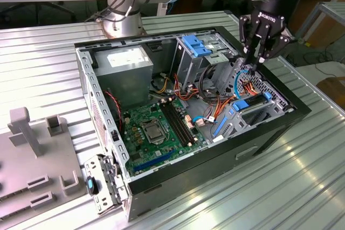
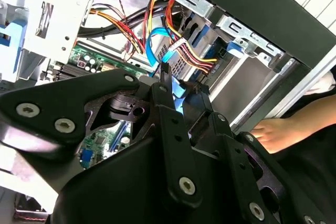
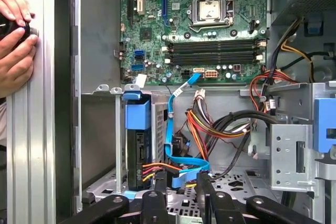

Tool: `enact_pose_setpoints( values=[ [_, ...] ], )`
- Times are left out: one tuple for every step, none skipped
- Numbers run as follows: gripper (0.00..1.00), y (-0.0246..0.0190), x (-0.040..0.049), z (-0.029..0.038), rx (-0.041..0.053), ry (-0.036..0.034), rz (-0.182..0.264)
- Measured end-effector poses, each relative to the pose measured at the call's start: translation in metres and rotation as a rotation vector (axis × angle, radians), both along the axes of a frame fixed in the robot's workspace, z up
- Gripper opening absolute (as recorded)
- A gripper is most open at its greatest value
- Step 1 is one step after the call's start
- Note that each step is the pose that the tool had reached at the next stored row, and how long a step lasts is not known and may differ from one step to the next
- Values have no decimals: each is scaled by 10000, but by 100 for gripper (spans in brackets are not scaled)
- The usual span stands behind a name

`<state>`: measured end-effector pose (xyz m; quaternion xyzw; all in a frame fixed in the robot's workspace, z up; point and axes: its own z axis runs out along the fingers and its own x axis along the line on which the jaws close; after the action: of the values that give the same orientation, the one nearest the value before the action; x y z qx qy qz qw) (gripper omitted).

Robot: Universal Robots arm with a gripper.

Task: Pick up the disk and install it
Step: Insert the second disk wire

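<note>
Black PC case (image 1: 259, 133) lies open on ribbed metal counter (image 1: 48, 63); disk (image 3: 138, 150) w/ blue rails sits in lower bay. Gripper (image 1: 257, 57) above cables, fingers (image 3: 206, 187) state: part open.

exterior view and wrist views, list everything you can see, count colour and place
computer case: one, black, open on the ribbed metal table
motherboard: one, green, on the case floor
power supply: one, grey with white label, rear corner of the case
disk: one, dark with blue rails, standing in the drive bay with cables plugged in
data cable: one, blue, running from the motherboard toward the disk
fixture: one, grey, at the exterior view's left
person's hands: two, resting by the case's edge
gripper: one, black, over the drive bay end of the case
</note>
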<state>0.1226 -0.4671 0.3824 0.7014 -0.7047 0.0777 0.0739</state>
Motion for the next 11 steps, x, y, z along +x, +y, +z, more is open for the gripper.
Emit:
enact_pose_setpoints(
  values=[
    [36,1,0,-9,-20,0,0],
    [36,3,0,-23,-40,0,1],
    [36,7,0,-32,-41,0,2],
    [36,10,0,-39,-39,0,3],
    [36,17,0,-48,-40,0,5],
    [36,19,0,-55,-44,0,6],
    [36,21,0,-61,-62,0,7],
    [36,22,0,-67,-93,0,8],
    [36,23,0,-76,-172,0,10],
    [36,23,0,-82,-249,-1,11],
    [36,24,0,-86,-353,0,12]
  ],
)
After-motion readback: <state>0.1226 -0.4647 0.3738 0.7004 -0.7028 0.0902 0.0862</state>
